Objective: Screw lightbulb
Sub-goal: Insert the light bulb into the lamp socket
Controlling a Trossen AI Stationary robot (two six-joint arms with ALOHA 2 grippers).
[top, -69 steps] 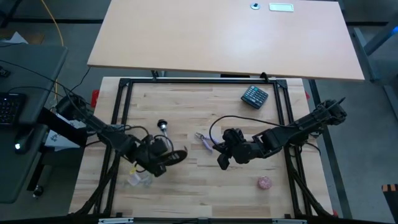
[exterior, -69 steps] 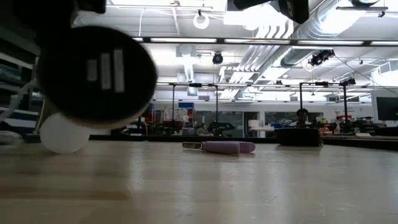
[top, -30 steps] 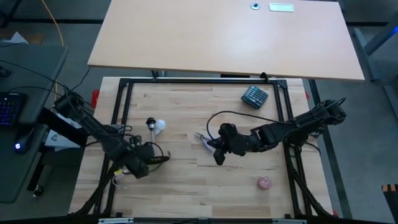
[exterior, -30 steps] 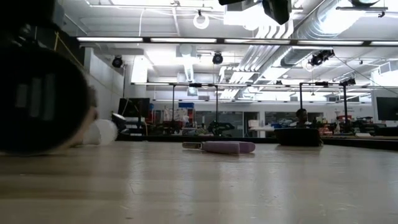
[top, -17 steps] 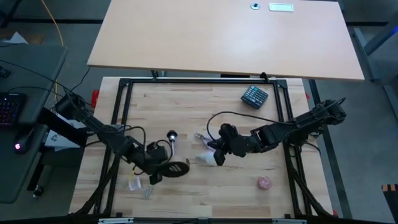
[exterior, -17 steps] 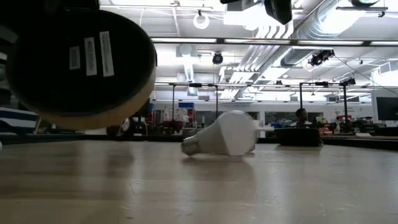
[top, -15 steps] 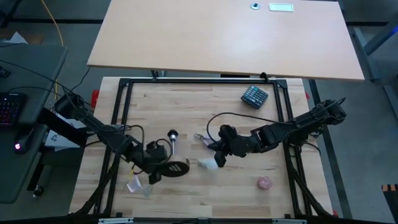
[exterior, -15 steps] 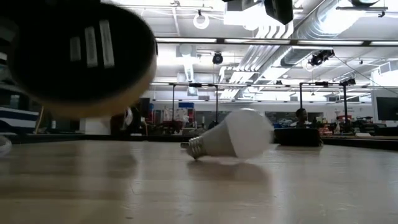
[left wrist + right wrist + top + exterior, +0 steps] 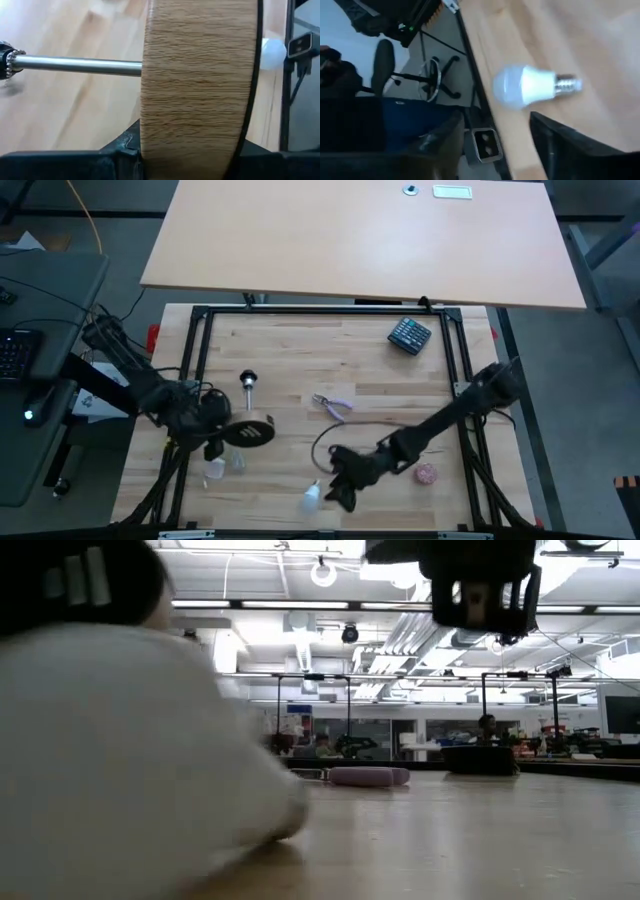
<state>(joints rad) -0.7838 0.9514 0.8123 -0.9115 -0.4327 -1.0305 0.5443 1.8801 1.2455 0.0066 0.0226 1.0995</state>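
The white lightbulb [image 9: 311, 497] lies on its side near the table's near edge, its screw base [image 9: 567, 84] bare. It fills the left of the low view as a white blur [image 9: 120, 760]. My right gripper [image 9: 338, 488] is open just right of it, its fingers [image 9: 565, 142] short of the bulb and apart from it. My left gripper [image 9: 215, 430] at the left is shut on the round wooden lamp base [image 9: 250, 432]. The base's thin metal stem [image 9: 75, 64] ends in a black socket [image 9: 247, 380]. My left gripper pinches the wooden disc at its rim [image 9: 195, 150], one finger on the stem-side face and one on the black underside. The fingers come slanting down from the table's left. The disc stands tipped on edge, with the stem pointing toward the far edge.
A dark calculator [image 9: 409, 334] lies at the far right and purple-handled pliers [image 9: 333, 404] lie mid-table. A pinkish ball [image 9: 426, 473] sits on the near side of my right arm. Clear plastic bits [image 9: 222, 468] lie near the left frame rail. A black metal frame [image 9: 196, 340] borders the board.
My right gripper has gone from mid-table toward the near edge. The lightbulb, which lay at its tips in the middle, now lies close to the near edge. My left gripper has carried the lamp base a little toward the left and far edges.
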